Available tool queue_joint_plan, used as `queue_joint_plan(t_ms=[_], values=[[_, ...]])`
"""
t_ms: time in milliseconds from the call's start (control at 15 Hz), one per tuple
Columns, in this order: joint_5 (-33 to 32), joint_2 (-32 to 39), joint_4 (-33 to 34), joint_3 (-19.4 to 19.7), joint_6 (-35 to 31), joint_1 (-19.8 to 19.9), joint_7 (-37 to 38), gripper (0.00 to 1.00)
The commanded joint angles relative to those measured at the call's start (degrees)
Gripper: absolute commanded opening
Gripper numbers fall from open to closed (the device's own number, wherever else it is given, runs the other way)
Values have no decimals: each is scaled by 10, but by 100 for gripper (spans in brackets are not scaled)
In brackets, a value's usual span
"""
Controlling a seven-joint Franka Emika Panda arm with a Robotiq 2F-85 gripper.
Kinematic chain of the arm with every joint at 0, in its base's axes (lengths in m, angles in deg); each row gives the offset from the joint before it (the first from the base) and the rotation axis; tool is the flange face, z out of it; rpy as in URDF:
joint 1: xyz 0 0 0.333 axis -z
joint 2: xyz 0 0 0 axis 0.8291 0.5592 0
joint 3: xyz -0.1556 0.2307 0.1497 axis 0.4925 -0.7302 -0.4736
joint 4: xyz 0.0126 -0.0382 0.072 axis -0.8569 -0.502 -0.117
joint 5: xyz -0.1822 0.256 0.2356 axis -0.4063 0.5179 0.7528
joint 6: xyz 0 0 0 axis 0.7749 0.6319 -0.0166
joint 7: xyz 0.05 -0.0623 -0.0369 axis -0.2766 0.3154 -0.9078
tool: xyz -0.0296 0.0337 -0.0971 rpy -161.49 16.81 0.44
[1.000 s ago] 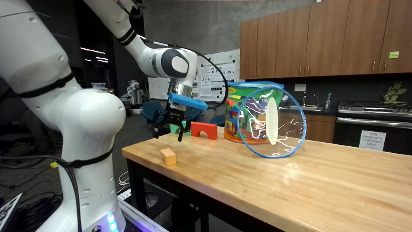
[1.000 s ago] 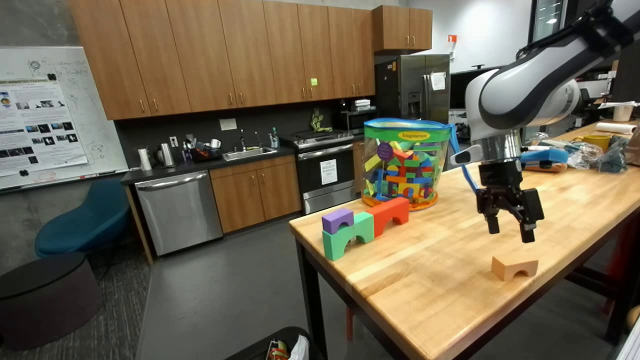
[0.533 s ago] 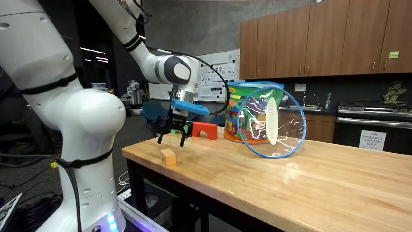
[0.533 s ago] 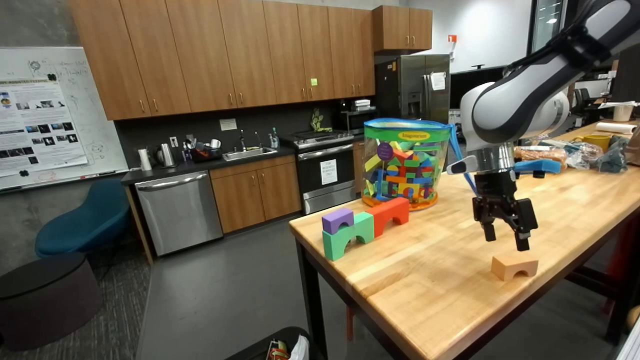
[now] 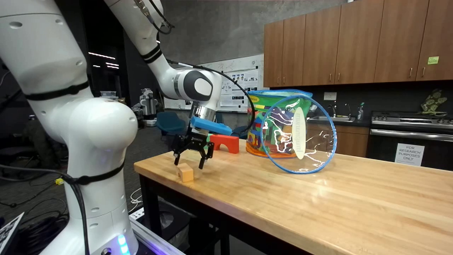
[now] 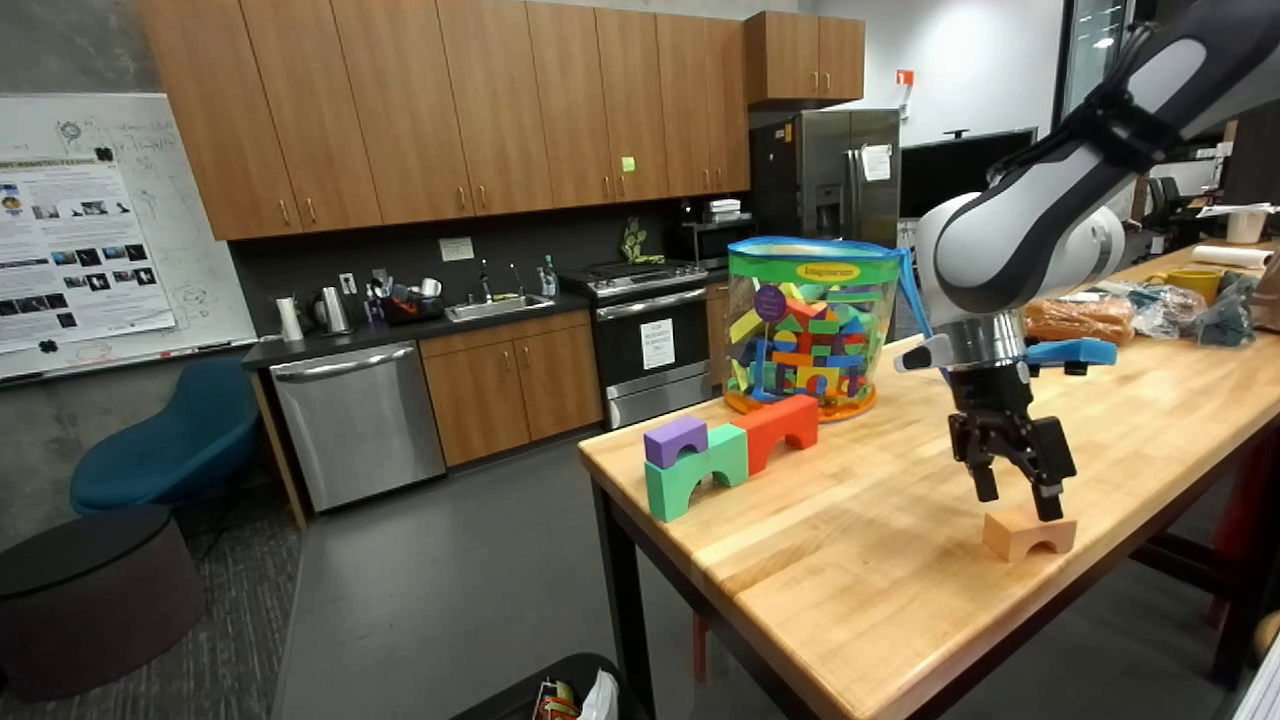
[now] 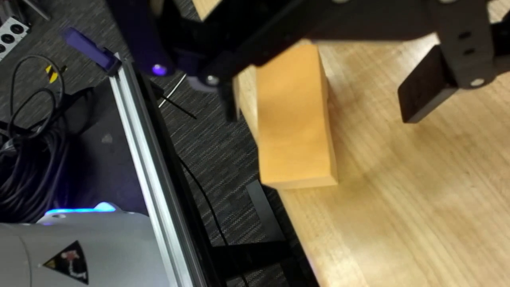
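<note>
The gripper (image 6: 1018, 499), spread and empty, is hovering above the orange block (image 7: 295, 119) lying near an edge of the surface (image 6: 850, 570); this is seemingly pre-grasp alignment, calling next for straddling it.

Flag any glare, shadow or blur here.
In an exterior view, white glare streaks the blue-rimmed clear plastic disc, and a bright patch marks the pale wooden tabletop; in the wrist view, slight blur softens the orange arched block, with a faint shadow beside it.
</note>
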Motion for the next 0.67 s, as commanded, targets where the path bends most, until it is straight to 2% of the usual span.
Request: queue_joint_plan(t_ms=[0,200,267,400,600], values=[[-5,15,1,-2,-13,14,-7,100],[-5,26,1,-4,-29,19,-4,100],[-6,30,1,-5,-37,20,-1,75],[-4,36,1,-6,-47,20,2,68],[-1,34,2,-9,-61,19,7,47]])
